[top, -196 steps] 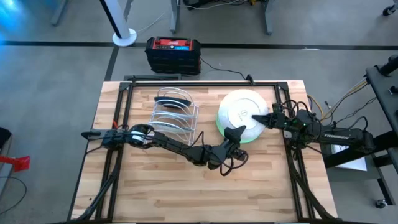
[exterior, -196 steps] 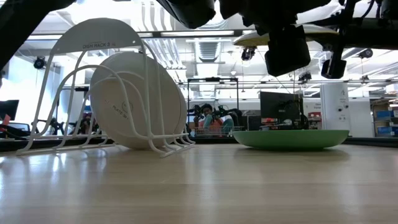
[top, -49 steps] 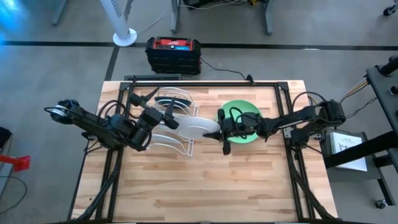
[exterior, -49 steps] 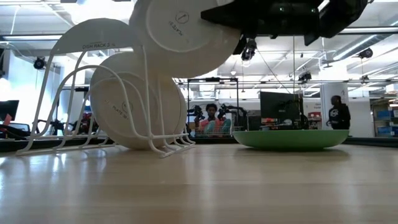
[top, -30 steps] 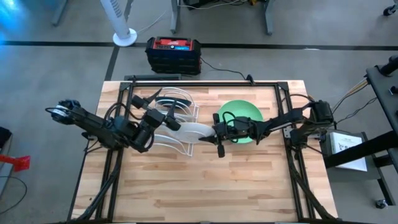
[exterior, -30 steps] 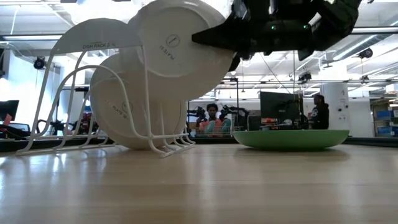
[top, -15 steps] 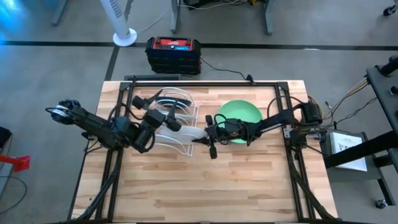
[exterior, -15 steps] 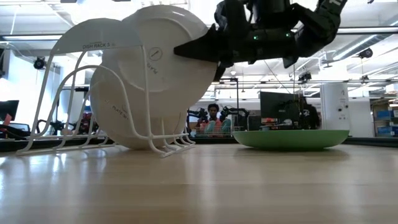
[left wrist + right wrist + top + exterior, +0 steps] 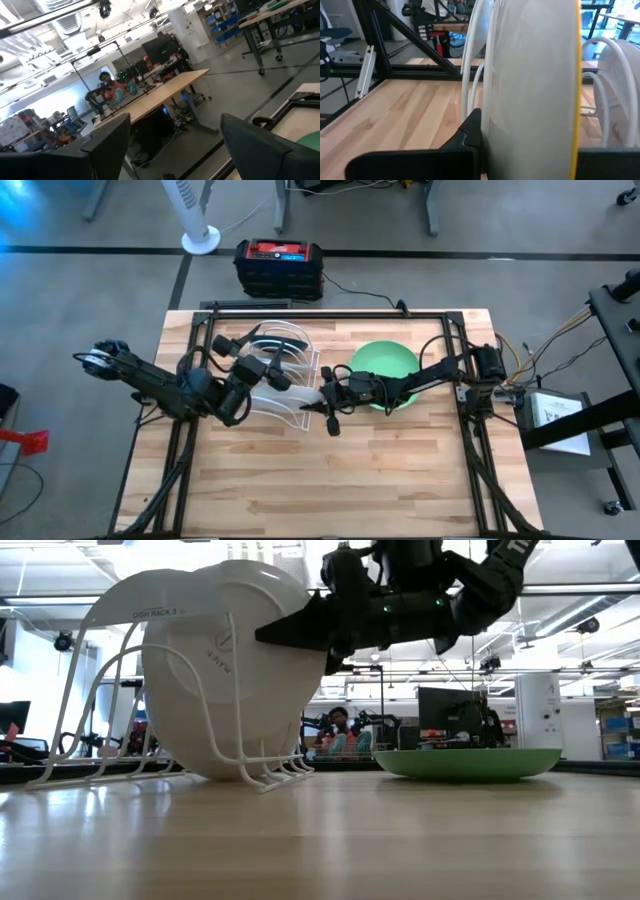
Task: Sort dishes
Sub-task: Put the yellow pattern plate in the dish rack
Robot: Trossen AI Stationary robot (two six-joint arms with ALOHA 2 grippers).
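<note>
Yellow-rimmed plate (image 9: 225,660) lowered into rack (image 9: 150,690); one other plate racked.

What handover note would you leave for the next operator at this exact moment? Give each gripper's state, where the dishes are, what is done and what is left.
Right gripper: shut on the yellow-rimmed plate, held on edge at the white wire rack, not yet released.
Left gripper: open, empty, waiting by the rack.
Done: one plate stands in the rack.
Left: seat and release the held plate, then rack the light green plate lying flat on the table.
</note>
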